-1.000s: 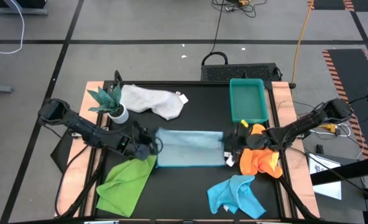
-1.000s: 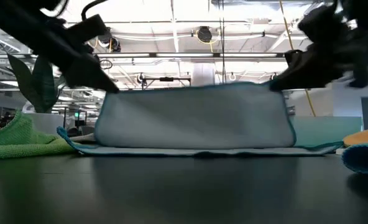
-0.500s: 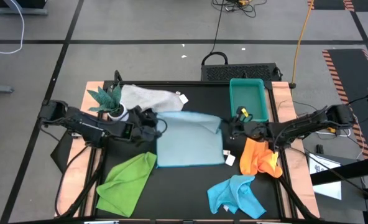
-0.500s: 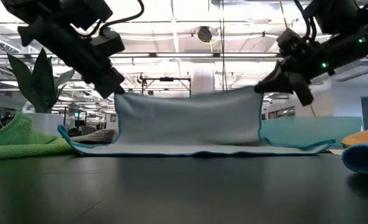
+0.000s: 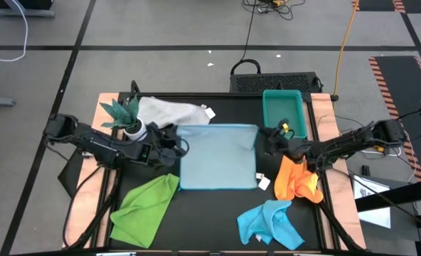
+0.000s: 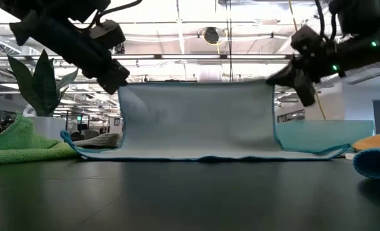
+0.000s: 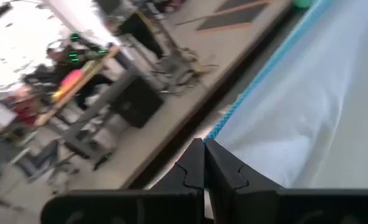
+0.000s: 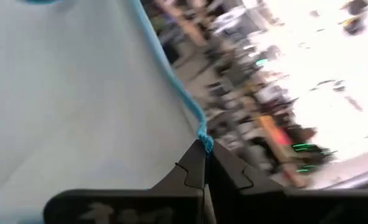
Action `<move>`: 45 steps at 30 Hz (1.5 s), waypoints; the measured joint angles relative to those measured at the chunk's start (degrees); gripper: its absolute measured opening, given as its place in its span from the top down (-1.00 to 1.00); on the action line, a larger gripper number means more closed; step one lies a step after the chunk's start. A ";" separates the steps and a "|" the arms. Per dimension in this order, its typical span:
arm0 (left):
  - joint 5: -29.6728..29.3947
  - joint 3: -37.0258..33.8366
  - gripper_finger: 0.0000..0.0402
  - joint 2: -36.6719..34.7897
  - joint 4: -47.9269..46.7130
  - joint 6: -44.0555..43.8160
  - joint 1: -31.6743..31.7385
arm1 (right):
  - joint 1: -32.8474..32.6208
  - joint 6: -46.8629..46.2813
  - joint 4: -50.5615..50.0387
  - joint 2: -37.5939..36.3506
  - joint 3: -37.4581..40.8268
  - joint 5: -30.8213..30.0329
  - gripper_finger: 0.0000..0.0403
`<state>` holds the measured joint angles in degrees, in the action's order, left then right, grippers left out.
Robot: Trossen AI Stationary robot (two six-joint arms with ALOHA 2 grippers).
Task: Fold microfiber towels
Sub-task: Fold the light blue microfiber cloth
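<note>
1. Claws of both arms gripped the pale blue towel at mid-worktop, the left claw clenched on its far left corner and the right claw clenched on its far right corner.
2. Seen from worktop height, the cloth hung as a taut sheet between the two claws, its upper edge level and lifted, its lower edge lying on the black worktop.
3. Each wrist camera showed shut fingers pinching the towel's turquoise-stitched hem.
4. Four other towels lay around it: white-grey at the far left beside the plant, lime green at the near left, orange under the right arm, and turquoise at the near right.
5. Just beyond the right claw sat the teal tray, at the worktop's far edge.
</note>
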<state>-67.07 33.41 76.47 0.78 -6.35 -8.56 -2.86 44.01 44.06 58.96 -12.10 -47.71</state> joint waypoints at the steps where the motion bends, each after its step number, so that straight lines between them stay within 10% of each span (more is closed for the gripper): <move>1: -0.35 0.02 0.98 0.00 0.11 0.00 0.80 | 0.68 2.40 2.28 0.00 -0.03 -0.05 1.00; 15: 24.52 -0.07 0.98 0.00 -8.55 -1.42 -1.76 | -1.83 -16.25 -23.69 0.00 0.06 18.62 1.00; 26: 42.12 -0.07 0.97 0.93 -7.46 -14.31 -12.17 | -13.19 -38.48 -23.82 -0.02 0.06 37.32 1.00; 45: 40.06 -0.07 0.94 12.26 -1.94 -20.93 -21.94 | -21.74 -44.64 -21.53 9.03 0.04 34.06 1.00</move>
<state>-27.01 33.34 88.73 -1.16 -27.28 -30.50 -24.60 -0.63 22.52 67.99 -12.05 -13.65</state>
